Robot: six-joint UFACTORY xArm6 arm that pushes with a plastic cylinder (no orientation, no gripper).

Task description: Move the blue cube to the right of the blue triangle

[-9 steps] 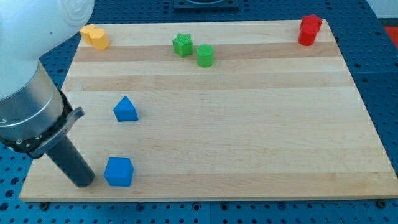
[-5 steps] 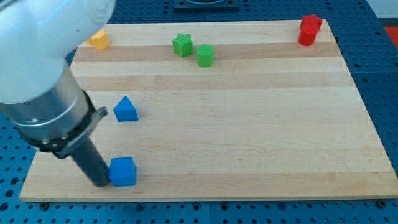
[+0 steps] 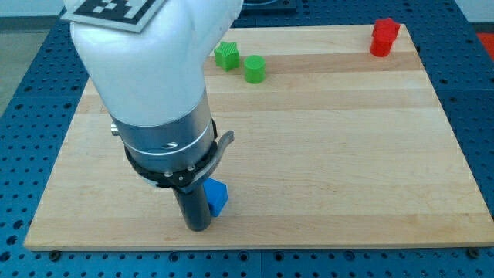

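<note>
The blue cube point(image 3: 217, 196) lies near the board's bottom edge, left of centre, partly hidden behind my rod. My tip point(image 3: 197, 227) rests on the board just left of and below the cube, touching its left side. The blue triangle is hidden behind my arm's large white and grey body point(image 3: 158, 93), which covers the left part of the board.
Two green blocks point(image 3: 226, 55) point(image 3: 254, 69) sit at the top centre. A red block point(image 3: 383, 37) stands in the top right corner. The wooden board point(image 3: 347, 154) lies on a blue perforated table. The yellow block is hidden by the arm.
My tip met the blue cube's left side and pushed it rightward along the bottom edge. The arm swung right and now hides the blue triangle and yellow block.
</note>
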